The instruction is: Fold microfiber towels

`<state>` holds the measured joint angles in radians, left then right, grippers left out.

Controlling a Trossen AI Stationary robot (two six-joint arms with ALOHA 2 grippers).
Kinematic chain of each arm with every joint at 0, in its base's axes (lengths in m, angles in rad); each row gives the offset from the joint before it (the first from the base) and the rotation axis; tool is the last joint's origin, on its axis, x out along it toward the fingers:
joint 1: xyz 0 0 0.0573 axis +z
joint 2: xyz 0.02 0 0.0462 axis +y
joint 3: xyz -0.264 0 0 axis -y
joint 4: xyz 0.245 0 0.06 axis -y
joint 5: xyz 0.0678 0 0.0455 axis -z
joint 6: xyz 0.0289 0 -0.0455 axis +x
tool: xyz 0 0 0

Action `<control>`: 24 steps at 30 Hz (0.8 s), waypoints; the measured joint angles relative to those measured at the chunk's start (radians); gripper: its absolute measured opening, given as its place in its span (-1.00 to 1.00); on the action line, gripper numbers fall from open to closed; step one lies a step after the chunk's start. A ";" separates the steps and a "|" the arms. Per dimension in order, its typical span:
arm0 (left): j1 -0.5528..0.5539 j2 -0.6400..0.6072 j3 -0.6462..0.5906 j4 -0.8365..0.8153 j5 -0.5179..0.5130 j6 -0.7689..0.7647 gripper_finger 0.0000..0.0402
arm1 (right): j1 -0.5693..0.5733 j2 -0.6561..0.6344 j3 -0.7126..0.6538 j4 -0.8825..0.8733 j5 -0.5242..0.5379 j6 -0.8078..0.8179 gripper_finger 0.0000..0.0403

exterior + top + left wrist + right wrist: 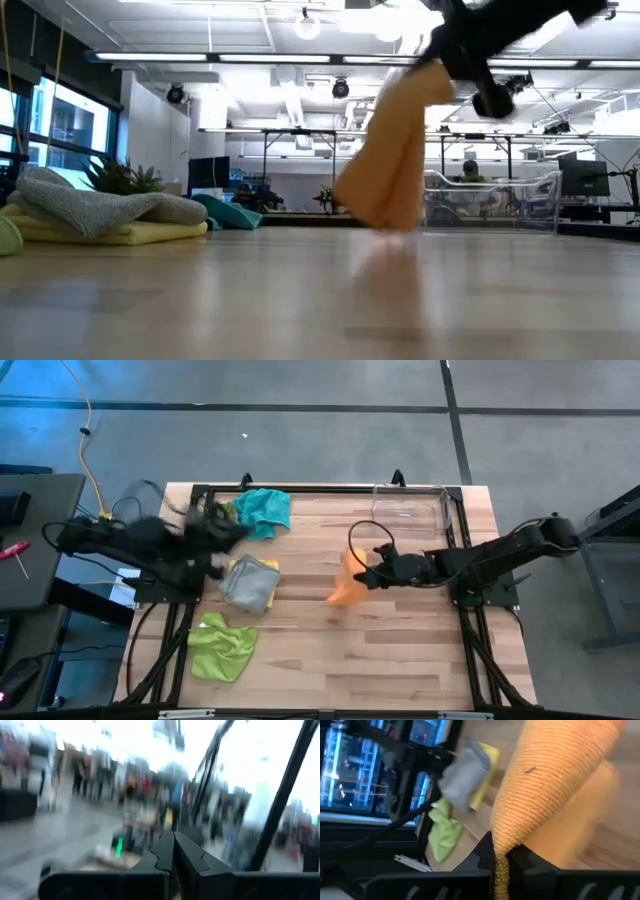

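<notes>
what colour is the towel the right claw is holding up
Orange towel, pinched in the right claw; right wrist view shows it best.

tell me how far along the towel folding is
Still in progress: grey microfiber towel stacked on yellow towel. In hand: right gripper shut on the orange towel, hanging above the wooden table. Left: crumpled teal towel and lime green towel.
</notes>
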<state>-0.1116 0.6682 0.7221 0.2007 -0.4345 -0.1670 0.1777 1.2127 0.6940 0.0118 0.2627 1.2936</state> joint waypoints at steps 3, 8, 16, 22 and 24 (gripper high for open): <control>0.000 -0.098 0.001 0.036 -0.039 0.031 -1.00 | -0.008 0.042 0.111 -0.061 0.028 -0.056 -1.00; 0.000 -0.176 -0.001 0.045 -0.063 0.031 -1.00 | -0.017 0.152 0.267 -0.055 0.035 -0.060 -1.00; 0.000 -0.231 -0.001 0.217 -0.050 0.058 -1.00 | -0.033 0.436 0.593 -0.051 0.090 -0.071 -1.00; 0.000 -0.238 -0.001 0.245 -0.005 0.030 -1.00 | -0.081 0.677 0.845 -0.046 0.079 -0.063 -1.00; 0.000 -0.237 -0.001 0.245 0.017 0.025 -1.00 | -0.096 0.758 0.943 -0.034 0.067 -0.067 -1.00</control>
<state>-0.1116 0.4309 0.7212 0.4453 -0.4173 -0.1417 0.0821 1.9709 1.6369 -0.0225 0.3295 1.2266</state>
